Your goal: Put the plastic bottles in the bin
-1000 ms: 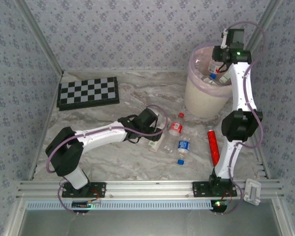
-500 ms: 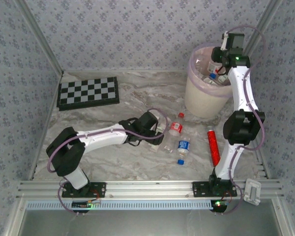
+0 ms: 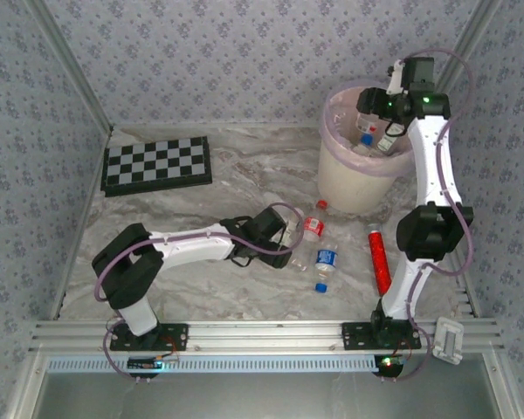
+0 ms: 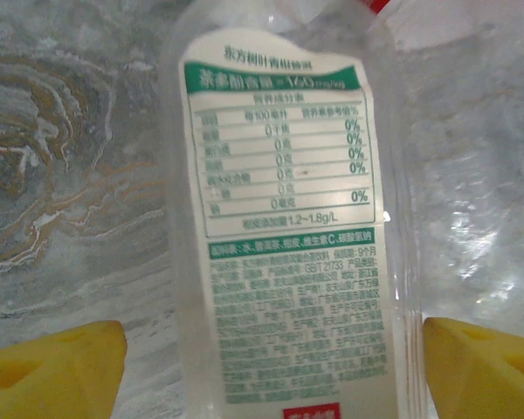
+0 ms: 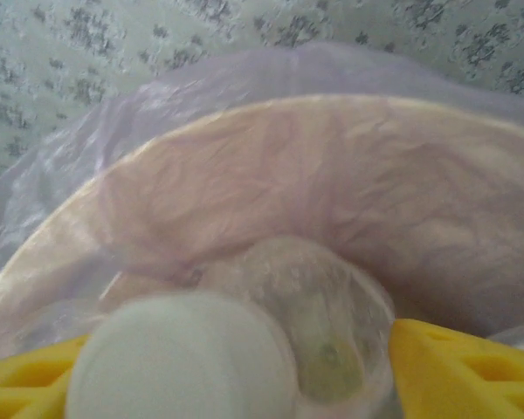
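Over the bin [image 3: 354,179], the right gripper [image 5: 244,371] is releasing a white-capped bottle [image 5: 314,297]. On the marble table [image 3: 201,288], the left gripper [image 4: 275,367] is straddling a green-labelled bottle [image 4: 284,218], jaws wide apart, while a red-labelled bottle [image 3: 312,226] and a blue-labelled bottle [image 3: 325,259] are lying alongside.

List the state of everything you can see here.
Round cream-white bin with pink liner: upright, bottles inside.
Left gripper: open around green-labelled clear plastic bottle.
Right gripper: opening around white-capped clear bottle, above bin.
Red-labelled bottle: lying on table.
Blue-labelled bottle: lying on table.
Slim red cylinder: lying on table.
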### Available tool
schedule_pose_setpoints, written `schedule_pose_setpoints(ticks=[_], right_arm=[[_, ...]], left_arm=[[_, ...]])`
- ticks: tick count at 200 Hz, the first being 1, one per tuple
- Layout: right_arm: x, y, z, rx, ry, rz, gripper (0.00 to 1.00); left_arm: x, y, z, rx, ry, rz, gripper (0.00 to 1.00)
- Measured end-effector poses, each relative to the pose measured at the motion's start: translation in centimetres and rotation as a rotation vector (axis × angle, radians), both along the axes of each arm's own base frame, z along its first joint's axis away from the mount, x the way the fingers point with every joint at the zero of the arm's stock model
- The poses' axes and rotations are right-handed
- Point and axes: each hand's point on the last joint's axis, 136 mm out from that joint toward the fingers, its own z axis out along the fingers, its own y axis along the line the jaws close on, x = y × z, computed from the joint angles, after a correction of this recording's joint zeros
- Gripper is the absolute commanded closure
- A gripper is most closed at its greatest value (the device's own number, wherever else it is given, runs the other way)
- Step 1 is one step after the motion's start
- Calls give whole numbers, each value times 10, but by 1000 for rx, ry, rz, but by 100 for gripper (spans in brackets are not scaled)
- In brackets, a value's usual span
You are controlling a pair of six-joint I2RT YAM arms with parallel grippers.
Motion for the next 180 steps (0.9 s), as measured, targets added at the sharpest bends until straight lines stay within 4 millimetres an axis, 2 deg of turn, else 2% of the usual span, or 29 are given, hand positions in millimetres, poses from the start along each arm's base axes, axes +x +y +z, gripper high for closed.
schedule_pose_setpoints(ticks=[27,52,78,100,120,136,161,180], right_arm=[[-15,-2,29,-3,-15,-7,16],[-27,-9,55,-7,-64,-24,18],[-37,-10,69,-8,-87,-28,23],[-45,-5,71,8,-86,-7,27],[-60,12,65,73,-72,67,32],[-75,32,64,146,-69,149,33],[-106,68,69,231,-95,280,33],[-136,92,70,295,-117,362,32]], left_arm=[[0,4,-4,27,1,7,22],[2,5,-4,28,-6,20,30],[4,7,-4,32,-15,35,38],[5,8,-4,36,-21,40,42],[7,9,0,36,-35,46,50],[9,11,9,25,-59,55,51],[12,13,34,-18,-112,59,51],[14,14,58,-59,-160,53,51]])
